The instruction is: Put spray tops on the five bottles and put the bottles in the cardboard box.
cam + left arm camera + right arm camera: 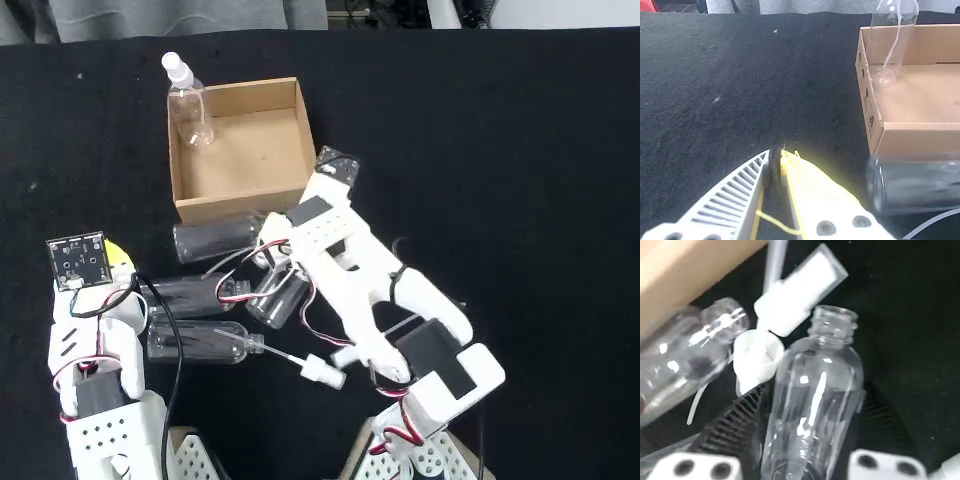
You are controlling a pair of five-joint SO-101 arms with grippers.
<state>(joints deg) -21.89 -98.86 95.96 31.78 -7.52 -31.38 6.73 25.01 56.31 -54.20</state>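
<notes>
My right claw (807,432) clamps 1 uncapped bottle (815,375) just beside the box (240,197) — steadied, I judge, for a spray top (792,302); my left claw (775,159) hangs near the box, closed, empty.

Overhead looking down, wrist cameras close, cardboard box (250,150) (920,140) shared

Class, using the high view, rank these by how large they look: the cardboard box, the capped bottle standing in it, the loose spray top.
Largest: cardboard box.
Next: capped bottle.
Smallest: loose spray top.
</notes>
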